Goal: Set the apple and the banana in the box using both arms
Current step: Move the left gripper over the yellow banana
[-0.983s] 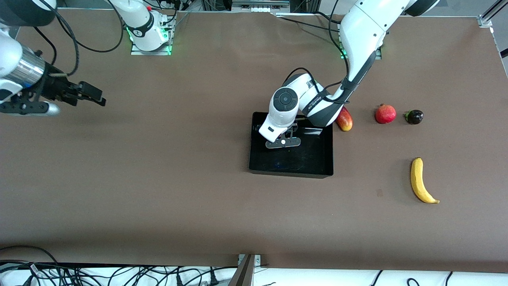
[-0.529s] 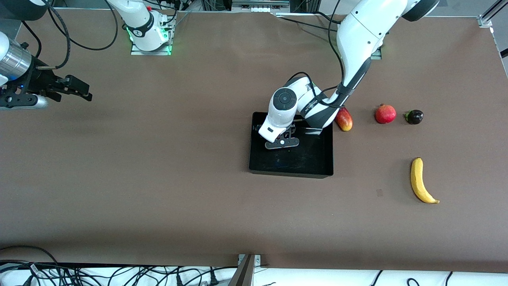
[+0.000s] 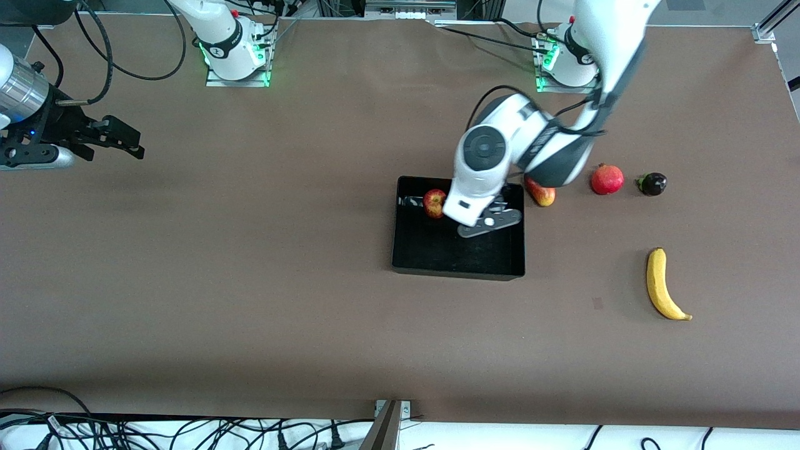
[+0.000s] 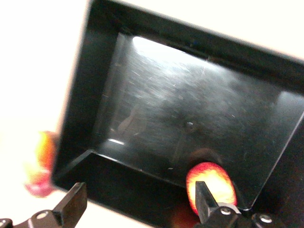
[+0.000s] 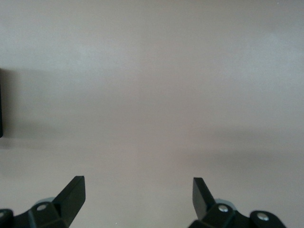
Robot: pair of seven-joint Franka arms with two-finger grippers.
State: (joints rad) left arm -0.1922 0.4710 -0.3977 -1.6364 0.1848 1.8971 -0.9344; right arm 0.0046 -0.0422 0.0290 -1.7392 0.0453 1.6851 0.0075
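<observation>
Apple (image 3: 434, 203) lies in the glossy black plastic box (image 3: 459, 270), at the wall farthest from the front camera. Left tool (image 3: 489, 222) hangs over the box, fingers spread, empty. Right tool (image 3: 122, 139) waits over bare tabletop (image 3: 250, 281) well apart from the box, fingers apart. Banana (image 3: 663, 284) lies on the tabletop, well off the box toward the left arm's end. Probably light, soft, smooth-skinned; best gripped gently across mid-body.

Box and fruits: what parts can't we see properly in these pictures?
- Box: its corner by the long red-yellow fruit, front view, covered by the left arm.
- Apple: one side hidden by the left gripper.
- Long fruit: blurred in the left wrist view.
- Banana: missing from both wrist views.
</observation>
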